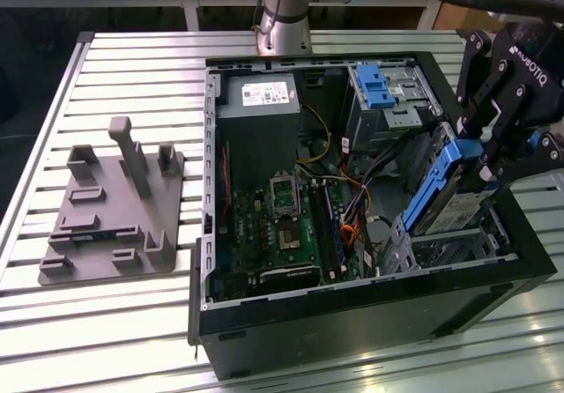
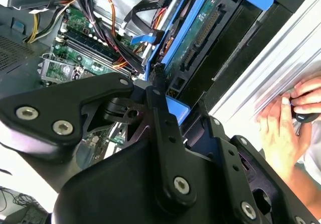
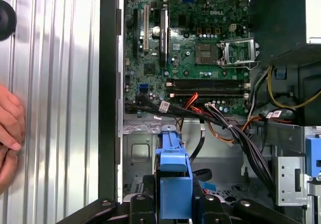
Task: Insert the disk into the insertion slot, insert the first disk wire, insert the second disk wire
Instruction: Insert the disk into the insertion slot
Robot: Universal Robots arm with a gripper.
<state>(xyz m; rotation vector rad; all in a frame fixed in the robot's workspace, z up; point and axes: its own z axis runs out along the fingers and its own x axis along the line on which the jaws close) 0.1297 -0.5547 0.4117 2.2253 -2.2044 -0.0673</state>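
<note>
Clamped tight in pincer [image 1: 476, 159]: disk [image 1: 438, 195], tilted, lower end at top of slot [image 1: 445, 245], case [image 1: 352, 314] corner on exterior view's right. Close by: cable bundle [image 3: 230, 128], mobo [image 3: 200, 43]; hand [image 3: 9, 133] resting on table [image 3: 60, 83] outside case. White label on PSU [image 1: 260, 102].

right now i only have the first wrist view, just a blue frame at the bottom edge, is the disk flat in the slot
Observer: No. In the exterior view the disk stands steeply tilted, lower end at the insertion slot, upper end raised.
Operator: is anything holding it
Observer: Yes, the gripper is shut on the raised end of its blue frame.
Operator: any wire plugged in
Observer: In the second wrist view the disk's connector looks bare.
</note>
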